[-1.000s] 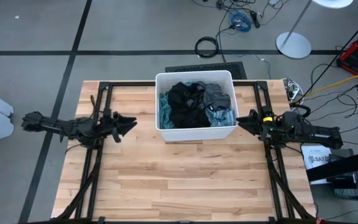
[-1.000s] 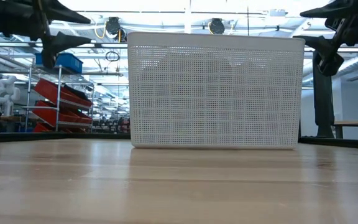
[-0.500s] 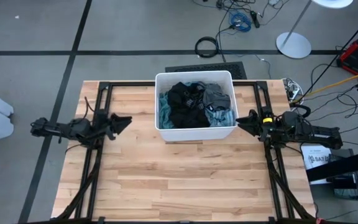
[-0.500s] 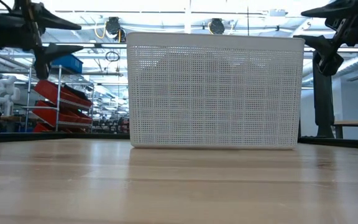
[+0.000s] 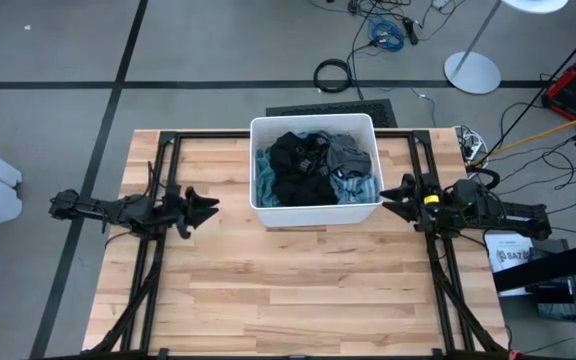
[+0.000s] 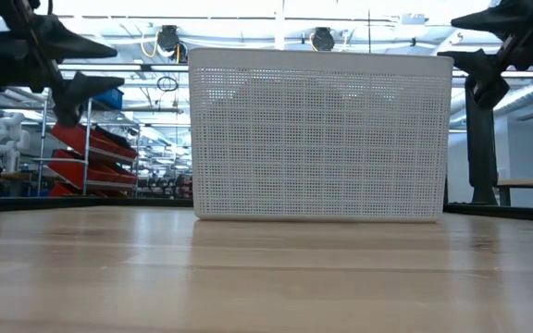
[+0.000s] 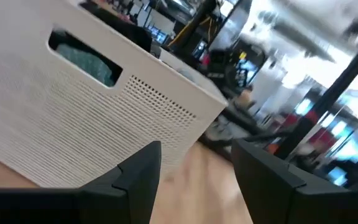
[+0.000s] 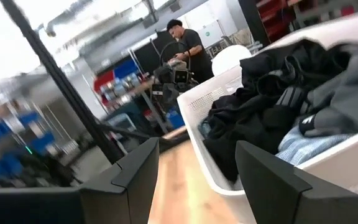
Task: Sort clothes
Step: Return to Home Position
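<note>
Left gripper (image 5: 208,203) has slid a touch rightward and nearer since half a second ago, while the right gripper (image 5: 385,197) hasn't budged. Both have fingers spread and hold nothing, one on each side of the white perforated plastic bin (image 5: 313,120) at the far middle of the light wooden tabletop (image 5: 298,290). The pile of soft fabric clothes (image 5: 303,170) (black on top, teal, light blue and grey peeking out) sits inside the bin.

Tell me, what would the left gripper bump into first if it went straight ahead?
Probably the white bin. The left gripper points toward its side wall with nothing in between, though it may only clip the near corner.
</note>
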Robot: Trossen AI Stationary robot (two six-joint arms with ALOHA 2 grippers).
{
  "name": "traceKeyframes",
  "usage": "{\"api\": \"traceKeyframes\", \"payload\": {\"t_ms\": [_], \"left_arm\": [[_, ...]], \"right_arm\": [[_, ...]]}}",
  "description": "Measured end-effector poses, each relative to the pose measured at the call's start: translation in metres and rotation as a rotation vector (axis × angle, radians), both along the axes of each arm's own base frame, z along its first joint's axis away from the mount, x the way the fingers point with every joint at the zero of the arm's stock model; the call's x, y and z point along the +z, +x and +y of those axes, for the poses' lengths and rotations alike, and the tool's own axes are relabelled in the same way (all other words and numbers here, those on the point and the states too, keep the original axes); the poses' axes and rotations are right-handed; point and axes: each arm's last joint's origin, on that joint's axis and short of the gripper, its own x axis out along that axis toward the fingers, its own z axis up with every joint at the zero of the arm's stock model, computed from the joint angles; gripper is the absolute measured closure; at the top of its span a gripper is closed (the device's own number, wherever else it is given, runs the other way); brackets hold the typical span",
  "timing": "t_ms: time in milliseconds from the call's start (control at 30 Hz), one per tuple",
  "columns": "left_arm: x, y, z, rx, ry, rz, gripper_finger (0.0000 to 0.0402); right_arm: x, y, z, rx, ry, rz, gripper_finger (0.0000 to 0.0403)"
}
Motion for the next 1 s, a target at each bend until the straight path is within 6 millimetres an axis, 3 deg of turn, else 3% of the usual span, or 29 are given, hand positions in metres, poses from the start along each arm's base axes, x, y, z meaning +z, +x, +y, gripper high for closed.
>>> {"api": "traceKeyframes", "payload": {"t_ms": [233, 500, 1000], "left_arm": [[-0.002, 0.0, 0.0, 0.02, 0.279, 0.061, 0.0196], [-0.002, 0.0, 0.0, 0.014, 0.365, 0.072, 0.0196], [-0.002, 0.0, -0.001, -0.007, 0.362, 0.068, 0.0196]], "right_arm": [[-0.001, 0.0, 0.001, 0.026, -0.14, 0.024, 0.0202], [-0.006, 0.001, 0.008, 0.257, -0.267, 0.039, 0.0202], [0.008, 0.006, 0.009, 0.18, -0.277, -0.113, 0.0202]]}}
